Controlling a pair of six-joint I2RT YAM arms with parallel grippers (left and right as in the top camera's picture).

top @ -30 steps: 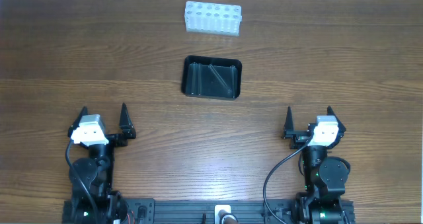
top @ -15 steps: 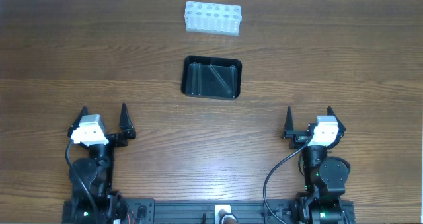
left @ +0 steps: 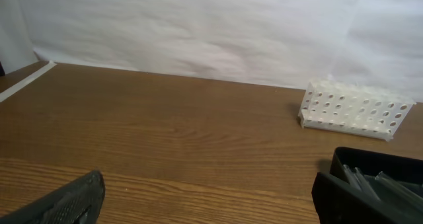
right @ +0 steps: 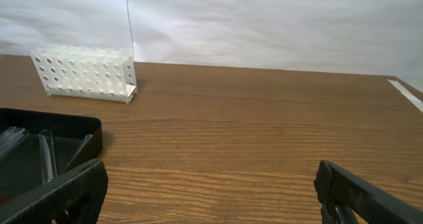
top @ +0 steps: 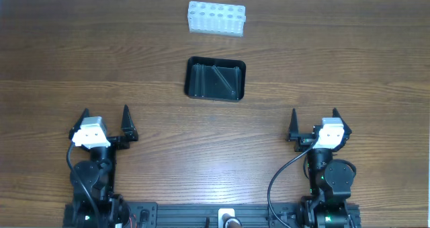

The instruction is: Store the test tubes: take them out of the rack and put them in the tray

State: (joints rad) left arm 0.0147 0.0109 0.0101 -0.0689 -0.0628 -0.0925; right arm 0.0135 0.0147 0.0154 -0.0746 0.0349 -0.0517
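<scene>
Both arms sat low near their bases, the left hand [top: 105, 114] and the right hand [top: 314, 114] each with fingers spread apart. Clear test tubes [top: 224, 80], perhaps three, lay in the black tray [top: 216, 60], near the white rack [top: 216, 17] on the surface [top: 101, 53].

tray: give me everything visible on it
The tray is black and rectangular with rounded corners. It is shallow, has a low raised wall all round, and looks like glossy plastic. It sits flat on the wooden table, near the middle, long side across the top view. The white rack stands beyond it, with a gap between them. A few clear tubes lie flat inside, some at an angle. Nothing else touches it.
</scene>
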